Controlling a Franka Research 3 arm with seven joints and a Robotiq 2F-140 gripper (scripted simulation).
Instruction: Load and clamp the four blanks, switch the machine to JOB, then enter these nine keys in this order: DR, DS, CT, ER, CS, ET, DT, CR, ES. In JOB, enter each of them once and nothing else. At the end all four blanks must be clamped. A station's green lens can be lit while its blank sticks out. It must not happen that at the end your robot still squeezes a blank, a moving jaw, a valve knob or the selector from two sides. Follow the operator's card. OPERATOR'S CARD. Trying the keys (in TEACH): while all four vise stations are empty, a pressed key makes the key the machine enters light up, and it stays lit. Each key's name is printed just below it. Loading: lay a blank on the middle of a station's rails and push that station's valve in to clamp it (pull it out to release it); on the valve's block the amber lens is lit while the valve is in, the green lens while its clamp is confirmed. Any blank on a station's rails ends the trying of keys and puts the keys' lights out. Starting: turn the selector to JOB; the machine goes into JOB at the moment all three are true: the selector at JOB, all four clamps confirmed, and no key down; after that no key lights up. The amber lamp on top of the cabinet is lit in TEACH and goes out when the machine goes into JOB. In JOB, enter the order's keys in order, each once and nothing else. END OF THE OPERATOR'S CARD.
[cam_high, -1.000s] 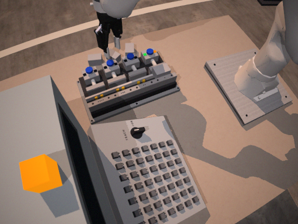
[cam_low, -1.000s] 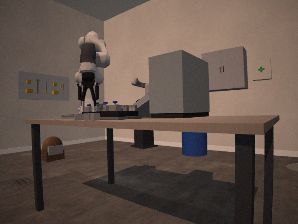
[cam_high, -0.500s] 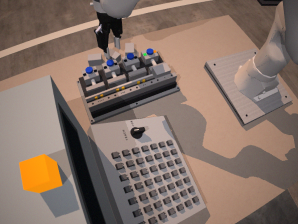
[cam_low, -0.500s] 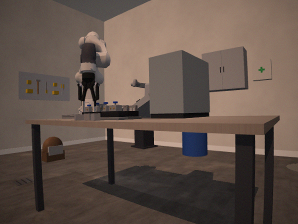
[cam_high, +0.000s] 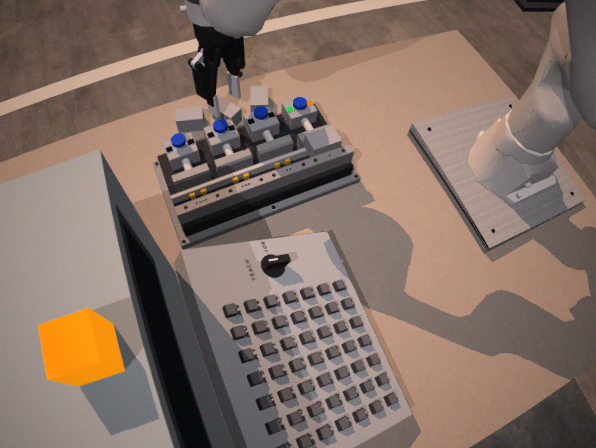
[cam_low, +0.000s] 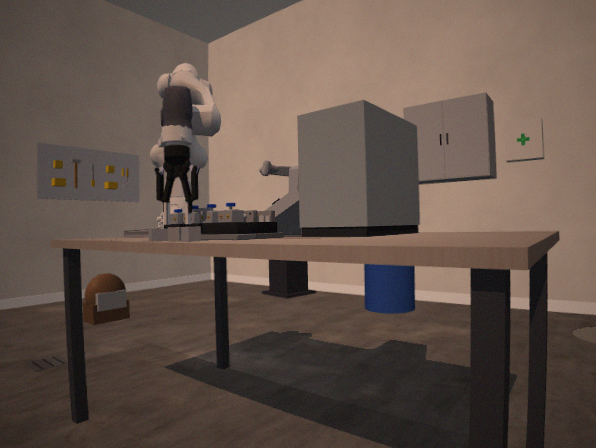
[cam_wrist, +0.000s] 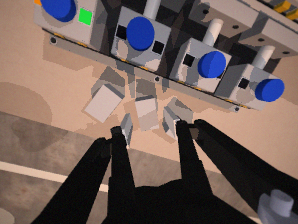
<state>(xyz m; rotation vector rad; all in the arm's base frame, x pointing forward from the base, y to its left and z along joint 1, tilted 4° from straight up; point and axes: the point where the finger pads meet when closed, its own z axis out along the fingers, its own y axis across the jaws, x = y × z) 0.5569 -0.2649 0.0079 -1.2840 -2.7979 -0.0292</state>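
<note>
My gripper (cam_high: 224, 95) (cam_low: 178, 222) (cam_wrist: 147, 117) is partly open and empty, low behind the vise row. A tilted grey blank (cam_high: 231, 114) (cam_wrist: 146, 112) lies below and between the fingertips. Another blank (cam_high: 259, 95) (cam_wrist: 104, 103) lies toward the lit station, and a third blank (cam_high: 190, 118) lies on the other side; a finger hides much of it in the wrist view. At the end station a blank (cam_high: 321, 138) sits on the rails; its green lens (cam_high: 290, 109) (cam_wrist: 85, 17) and amber lens (cam_high: 309, 103) are lit. The other stations are empty, lenses dark.
The keyboard panel (cam_high: 305, 250) shows no lit key. Its black selector (cam_high: 274, 265) is by the TEACH and JOB marks. The amber lamp (cam_high: 75, 345) on the cabinet (cam_high: 45, 225) (cam_low: 330, 170) is lit. Blue valve knobs (cam_high: 220, 125) (cam_wrist: 140, 33) stand close beside the gripper.
</note>
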